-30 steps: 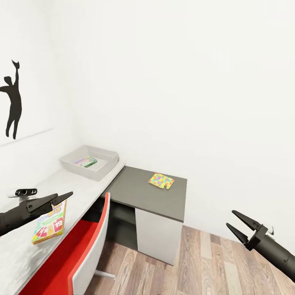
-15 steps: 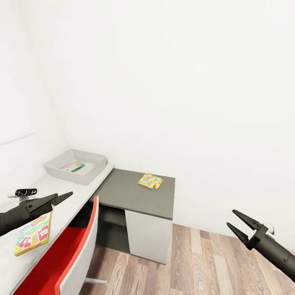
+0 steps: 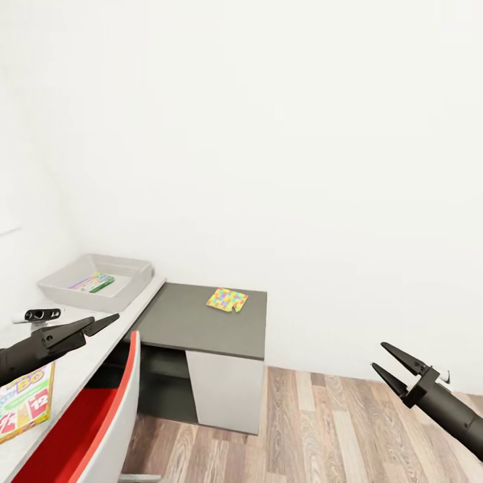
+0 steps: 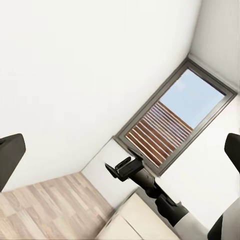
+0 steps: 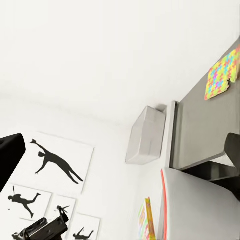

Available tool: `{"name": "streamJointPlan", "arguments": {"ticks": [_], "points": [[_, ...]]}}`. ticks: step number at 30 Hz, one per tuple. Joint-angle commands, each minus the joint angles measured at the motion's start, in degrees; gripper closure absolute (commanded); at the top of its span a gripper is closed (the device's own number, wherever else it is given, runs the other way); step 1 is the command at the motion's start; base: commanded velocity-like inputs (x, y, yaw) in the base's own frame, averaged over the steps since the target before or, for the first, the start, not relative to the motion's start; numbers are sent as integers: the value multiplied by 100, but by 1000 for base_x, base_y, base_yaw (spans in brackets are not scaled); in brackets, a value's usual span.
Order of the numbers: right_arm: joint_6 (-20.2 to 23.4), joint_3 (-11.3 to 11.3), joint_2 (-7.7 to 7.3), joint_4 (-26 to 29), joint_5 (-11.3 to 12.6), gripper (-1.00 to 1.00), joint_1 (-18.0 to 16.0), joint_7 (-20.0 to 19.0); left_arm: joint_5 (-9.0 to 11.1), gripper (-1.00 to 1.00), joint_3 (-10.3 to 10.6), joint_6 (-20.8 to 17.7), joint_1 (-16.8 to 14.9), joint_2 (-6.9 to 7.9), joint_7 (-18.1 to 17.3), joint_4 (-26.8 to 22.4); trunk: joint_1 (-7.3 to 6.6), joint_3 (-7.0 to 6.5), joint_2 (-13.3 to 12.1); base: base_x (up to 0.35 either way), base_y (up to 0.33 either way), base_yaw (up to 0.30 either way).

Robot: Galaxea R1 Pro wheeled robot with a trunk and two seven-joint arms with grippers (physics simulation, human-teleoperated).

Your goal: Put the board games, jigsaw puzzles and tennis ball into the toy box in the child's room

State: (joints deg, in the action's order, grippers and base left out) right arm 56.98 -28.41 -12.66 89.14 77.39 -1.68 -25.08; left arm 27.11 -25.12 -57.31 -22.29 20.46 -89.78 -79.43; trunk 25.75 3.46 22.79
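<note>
The light grey toy box (image 3: pixel 137 270) stands at the far end of the pale table (image 3: pixel 80 365), with flat colourful items (image 3: pixel 94 282) lying inside it. One jigsaw puzzle (image 3: pixel 227 299) lies on the lower dark grey unit (image 3: pixel 194 325); it is also in the right wrist view (image 5: pixel 222 75). The SKIP-BO board game (image 3: pixel 23 401) rests on the table under my left arm. My left gripper (image 3: pixel 106 320) hovers open above the table, holding nothing. My right gripper (image 3: pixel 379 356) is open over the floor, well right of the unit. The tennis ball and the bed are out of view.
A red-and-white swivel chair (image 3: pixel 100 416) is tucked against the table's front edge. Wood plank floor (image 3: pixel 322 429) spreads to the right of the unit. White walls close in behind. Black silhouette pictures (image 5: pixel 50 165) hang on the side wall.
The camera has turned right, so the toy box, puzzle, unit and SKIP-BO box have all slid left in the picture. Both grippers keep the same open pose.
</note>
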Motion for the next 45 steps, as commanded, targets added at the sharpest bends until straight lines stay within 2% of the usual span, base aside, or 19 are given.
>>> {"name": "streamJointPlan", "arguments": {"ticks": [1,29,45], "points": [[24,-6,1,-2,-40,-100,-8,-41,-4,-100,-1,-61,-3,2,-22,-2,4,7,13,0,0,-218],[11,10,1,2,-40,-100,-8,-32,-4,-100,7,-44,-3,-7,-22,-2,4,-172,13,0,0,-217],[16,0,1,3,-31,-100,-8,-41,-4,-100,10,-36,-3,-23,-22,-41,4,-170,13,0,0,-70]]}}
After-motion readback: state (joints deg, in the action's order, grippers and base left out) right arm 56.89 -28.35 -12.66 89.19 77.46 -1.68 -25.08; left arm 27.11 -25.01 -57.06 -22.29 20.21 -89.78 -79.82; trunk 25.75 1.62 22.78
